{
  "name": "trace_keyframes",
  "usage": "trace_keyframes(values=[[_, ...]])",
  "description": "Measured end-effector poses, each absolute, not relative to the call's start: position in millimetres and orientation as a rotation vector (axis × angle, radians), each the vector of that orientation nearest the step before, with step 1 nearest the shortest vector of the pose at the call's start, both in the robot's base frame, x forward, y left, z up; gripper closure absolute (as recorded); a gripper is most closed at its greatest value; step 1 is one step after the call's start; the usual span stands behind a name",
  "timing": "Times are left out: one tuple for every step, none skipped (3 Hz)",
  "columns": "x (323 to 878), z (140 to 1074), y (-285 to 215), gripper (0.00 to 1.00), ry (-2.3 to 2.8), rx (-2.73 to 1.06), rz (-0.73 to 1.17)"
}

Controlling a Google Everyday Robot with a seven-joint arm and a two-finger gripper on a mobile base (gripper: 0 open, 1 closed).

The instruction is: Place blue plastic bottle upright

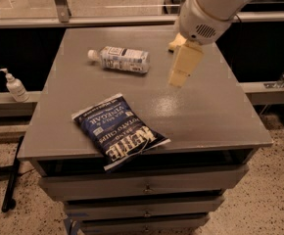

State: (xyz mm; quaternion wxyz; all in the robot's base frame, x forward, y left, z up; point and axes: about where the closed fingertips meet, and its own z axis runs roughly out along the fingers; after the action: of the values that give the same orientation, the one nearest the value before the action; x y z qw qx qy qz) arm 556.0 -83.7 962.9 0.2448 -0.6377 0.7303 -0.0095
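Note:
The blue plastic bottle (119,59) lies on its side at the back left of the grey table (210,116), white cap pointing left. It is clear and ribbed with a pale blue-and-white label. My gripper (178,81) hangs from the white arm coming in from the upper right. It hovers over the middle of the table, to the right of the bottle and apart from it. It holds nothing that I can see.
A dark blue chip bag (117,129) lies at the front left, overhanging the table's front edge. A yellow sponge (176,43) at the back is mostly hidden behind the arm. A white pump-dispenser bottle (14,86) stands on a ledge left of the table. Drawers sit below.

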Motion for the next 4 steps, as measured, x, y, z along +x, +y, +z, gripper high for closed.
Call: trace_keyframes(values=[[594.8, 944.6, -50.2, 0.00, 1.955, -1.735, 0.009], [625.1, 929.5, -11.0, 0.00, 1.913, -1.755, 0.049], [653.2, 914.1, 25.7, 0.00, 1.879, -1.779, 0.080], [678.7, 898.2, 51.5, 0.00, 1.881, -1.806, 0.094]])
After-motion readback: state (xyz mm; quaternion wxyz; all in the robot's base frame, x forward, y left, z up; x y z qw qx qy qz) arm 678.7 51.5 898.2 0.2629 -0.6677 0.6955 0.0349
